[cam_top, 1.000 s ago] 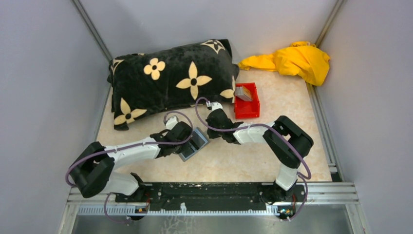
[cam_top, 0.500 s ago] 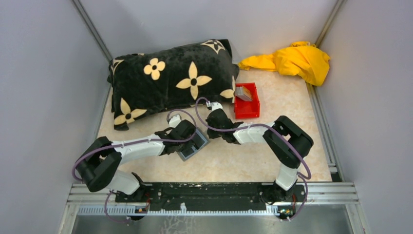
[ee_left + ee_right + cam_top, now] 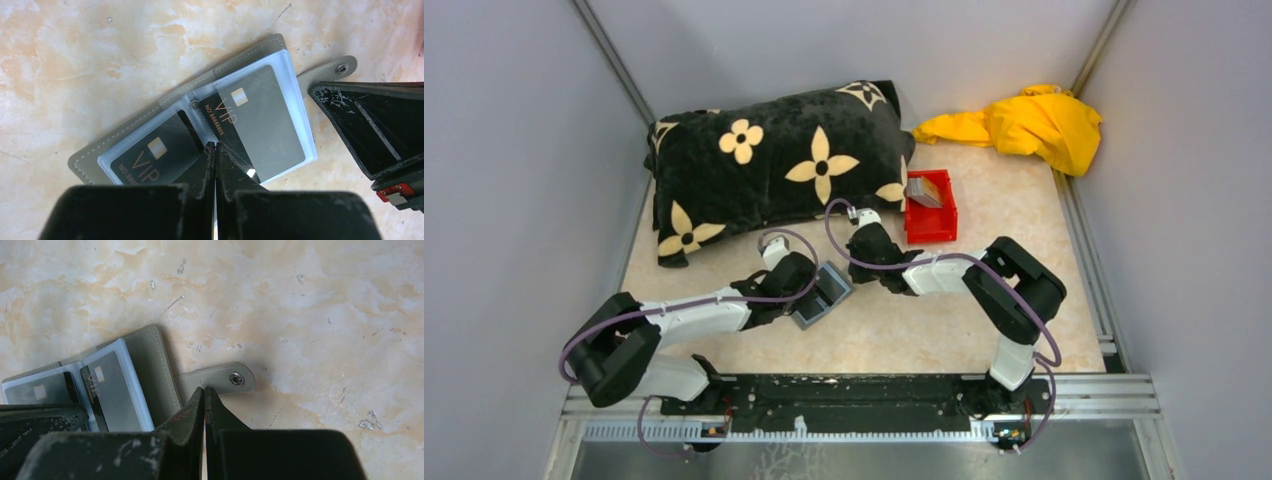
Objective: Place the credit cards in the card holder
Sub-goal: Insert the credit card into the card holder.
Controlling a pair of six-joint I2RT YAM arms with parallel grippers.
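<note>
Table [image 3: 1024,230]: beige marble-look top, glossy and scuffed, with grey panel walls around it.
Pillow [image 3: 774,165]: black plush, oblong, with cream flower motifs, lying at the back left.
Yellow cloth [image 3: 1034,125]: soft and crumpled, in the back right corner.
Red bin [image 3: 932,228]: small rigid plastic rectangle, just right of the pillow's end. A stack of grey cards [image 3: 924,190] leans inside it.
Card holder [image 3: 150,122]: lies open and flat on the table mid-front, between the two wrists. It has a grey leather-like cover with a stitched edge and clear plastic sleeves inside.
Strap tab [image 3: 220,380]: grey, rounded end, with a metal snap. It sticks out from the holder's side and lies flat on the table.
Left card [image 3: 160,155] and right card [image 3: 255,125]: sleeved in the holder, dark grey and glossy, each with "VIP" print and a small pale chip.

Left gripper [image 3: 215,150]: I see the jaws pressed together with nothing between them. The tips are over the sleeves at the fold, between the two cards.
Right gripper [image 3: 204,392]: jaws also together and holding nothing. The tips sit at the near edge of the strap tab, beside the snap.

Counts: one pillow, one cloth, one bin, one holder, two cards in the sleeves. I can't count the stack in the bin.
</note>
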